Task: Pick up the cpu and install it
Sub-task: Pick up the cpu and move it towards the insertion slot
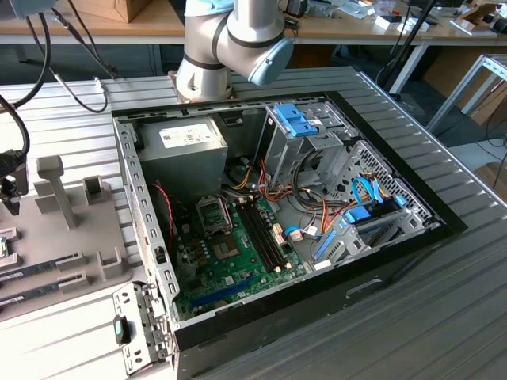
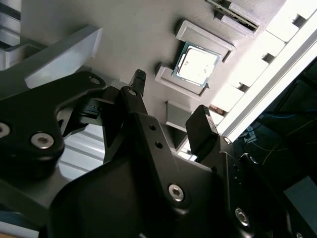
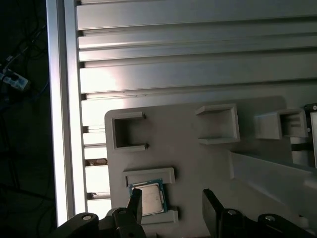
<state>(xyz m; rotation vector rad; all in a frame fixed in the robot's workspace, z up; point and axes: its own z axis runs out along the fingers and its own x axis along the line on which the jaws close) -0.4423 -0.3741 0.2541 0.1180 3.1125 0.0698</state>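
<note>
Gripper [image 2: 172,99] is partly open with nothing in it. The two black fingers [image 2: 202,124] stand well apart in both wrist views, hanging over the grey plate [image 2: 124,29].

The cpu [image 2: 198,65] is on that plate, lying flat with its bright metal top up and a thin green rim showing round it. It's tucked in a little nest between two raised grey lips [image 2: 181,82]. In the second wrist view it sits clear of both fingertips, a bit beyond them. In the first wrist view one fingertip overlaps the cpu's edge while the other is over bare plate off to the side. I can't tell how high the tips are above it, but they don't look to be touching.

More empty nests and a tall block stick up from the same plate, and the slatted table [image 3: 198,49] runs beside it.

Exterior view: the case [image 1: 317,305] lies open on the table, green board [image 1: 230,269] inside and a grey box [image 1: 182,150] at the far end — the arm [image 1: 238,39] rises just behind it. The plate is off at the exterior view's left.
</note>
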